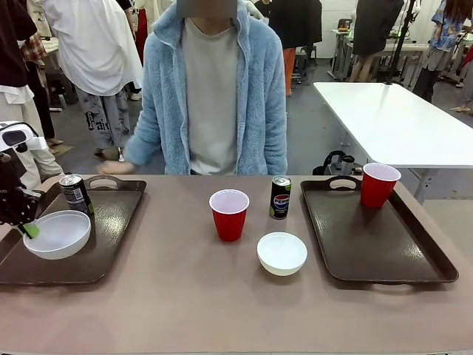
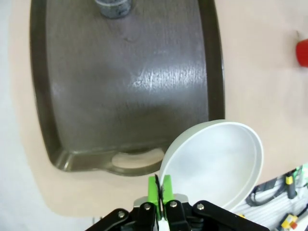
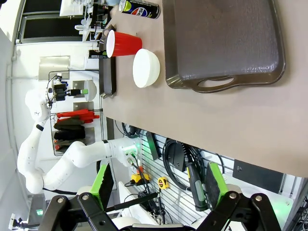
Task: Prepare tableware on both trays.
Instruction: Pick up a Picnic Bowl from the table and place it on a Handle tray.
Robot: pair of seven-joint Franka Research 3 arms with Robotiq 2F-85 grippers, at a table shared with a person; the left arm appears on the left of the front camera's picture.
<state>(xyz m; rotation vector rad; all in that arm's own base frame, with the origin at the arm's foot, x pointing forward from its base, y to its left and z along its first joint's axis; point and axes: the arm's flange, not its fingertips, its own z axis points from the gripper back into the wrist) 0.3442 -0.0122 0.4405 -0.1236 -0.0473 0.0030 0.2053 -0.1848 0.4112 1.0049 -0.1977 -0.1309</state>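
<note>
Currently left gripper (image 2: 160, 186) clamps white bowl (image 2: 216, 163) by its rim over left tray (image 2: 120, 96), presumably for set-down; right gripper (image 3: 160, 183) jaws stand apart, empty.

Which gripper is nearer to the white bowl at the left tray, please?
The left gripper: its fingers pinch that bowl's rim. The right gripper hangs off the table's near edge, by the other tray.

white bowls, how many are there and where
2. One white bowl over the left tray, rim pinched by the left gripper; the other bowl on the table between the trays.
</note>
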